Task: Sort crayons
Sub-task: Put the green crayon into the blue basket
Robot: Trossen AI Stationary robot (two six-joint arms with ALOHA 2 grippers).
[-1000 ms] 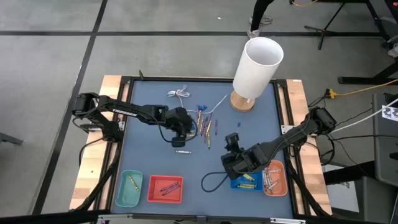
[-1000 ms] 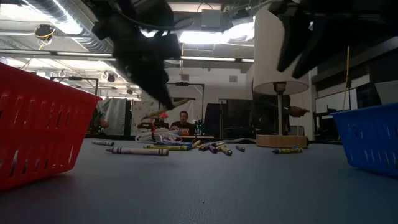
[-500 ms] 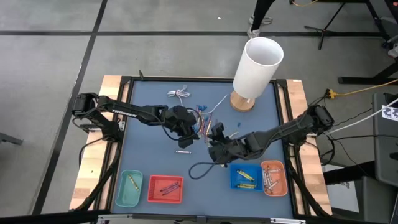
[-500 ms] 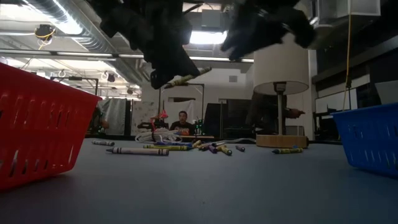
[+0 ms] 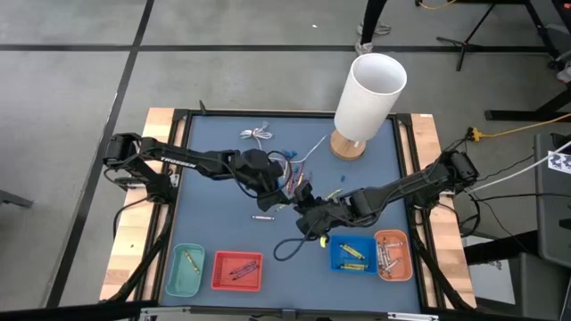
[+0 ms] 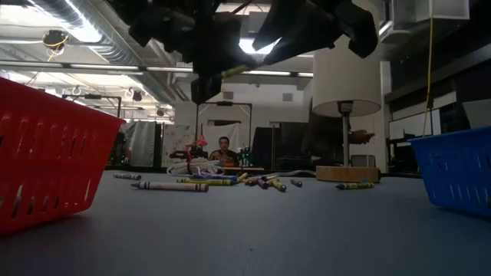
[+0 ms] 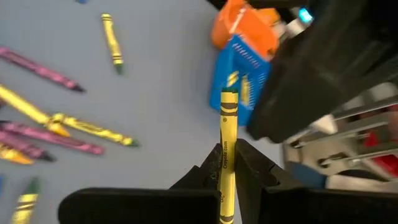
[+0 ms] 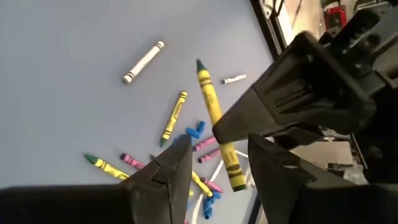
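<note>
Above the table's middle, my left gripper is shut on a yellow crayon with a green tip. My right gripper is open right beside it, one finger on each side of the crayon's blunt end, and I see no touch. Several other crayons in yellow and purple lie on the blue-grey mat at the far middle. A white one lies alone nearer the front. My left gripper pinches the yellow crayon at about the middle of its paper wrap between its two fingers. The fingers lie across the crayon, which sticks out on both sides. It hangs clear of the table with its blunt end pointing away from the wrist.
Along the front stand a teal bin, a red bin, a blue bin and an orange bin, each with crayons. A white lamp stands far right. A white cable lies at the back and a black cable loops in front.
My left gripper has risen with the yellow crayon, rolled, and shifted a little toward the right; the crayon is now higher and has turned about. My right gripper, still open, has swung from above the blue bin toward the table's middle, rolled, and come up to the crayon.
</note>
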